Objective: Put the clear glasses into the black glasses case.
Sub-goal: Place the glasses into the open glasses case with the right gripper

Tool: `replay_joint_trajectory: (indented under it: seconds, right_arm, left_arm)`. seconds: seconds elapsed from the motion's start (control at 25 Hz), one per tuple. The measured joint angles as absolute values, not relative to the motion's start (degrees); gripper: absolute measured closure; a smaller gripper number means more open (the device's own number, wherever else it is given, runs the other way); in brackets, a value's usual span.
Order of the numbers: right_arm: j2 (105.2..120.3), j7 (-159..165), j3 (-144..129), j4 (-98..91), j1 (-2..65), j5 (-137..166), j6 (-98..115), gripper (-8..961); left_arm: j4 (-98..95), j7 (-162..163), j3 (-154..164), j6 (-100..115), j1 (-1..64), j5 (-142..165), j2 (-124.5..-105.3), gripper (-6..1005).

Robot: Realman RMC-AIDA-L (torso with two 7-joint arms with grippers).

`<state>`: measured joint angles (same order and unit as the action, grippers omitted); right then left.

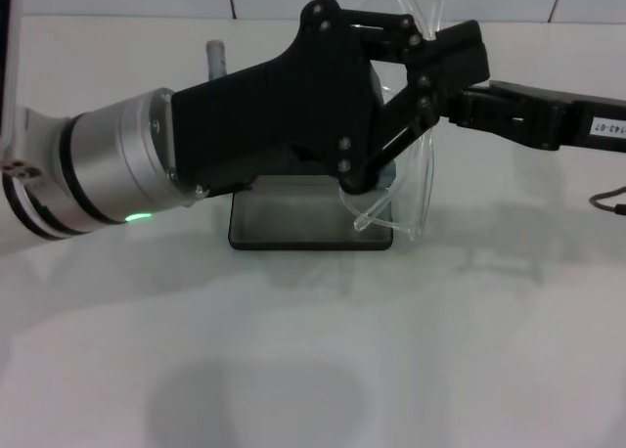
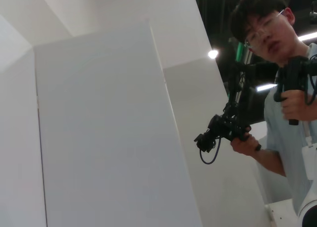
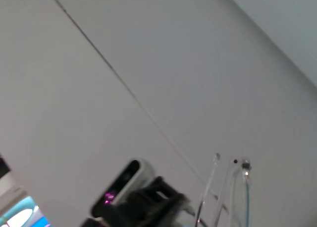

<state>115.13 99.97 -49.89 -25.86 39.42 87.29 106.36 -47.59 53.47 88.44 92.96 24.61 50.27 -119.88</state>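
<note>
The clear glasses (image 1: 423, 189) hang upright in the air over the right end of the black glasses case (image 1: 293, 231), one clear arm tip pointing down toward it. The case lies open on the white table, partly hidden behind my left gripper. My left gripper (image 1: 458, 59) reaches in from the left with its fingertips drawn together on the upper part of the glasses. My right gripper (image 1: 460, 108) comes in from the right and meets the glasses just below those fingertips. The right wrist view shows the glasses (image 3: 233, 192) close by and the left gripper (image 3: 148, 207) behind them.
A small grey camera sits on the left arm. A dark cable (image 1: 611, 201) shows at the head view's right edge. A white wall borders the back of the table. In the left wrist view a person (image 2: 277, 88) holds hand controllers.
</note>
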Motion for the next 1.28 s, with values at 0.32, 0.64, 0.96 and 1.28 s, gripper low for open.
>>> replay_joint_trajectory:
  seconds: [0.32,0.64,0.96,1.28]
  right_arm:
    - [112.9,104.83,-50.34,-32.92,38.02,89.03,104.04,900]
    - [112.87,125.23,-52.43,-63.08,40.44,108.06,101.84,900]
    - [112.57,135.98,-60.13,-74.9,53.11,122.42,106.48,899]
    - [116.01,137.69,-70.75,-74.4,63.45,138.52,103.86,900]
  left_arm:
    - [-47.87,58.52,88.25,93.73,21.9,51.33,-118.92,926]
    - [-47.8,63.94,82.98,100.71,15.26,57.34,-117.0,925]
    - [-51.81,67.11,74.96,105.98,10.45,72.93,-115.69,925]
    - [-52.94,68.43,69.49,106.34,7.87,79.74,-117.05,925]
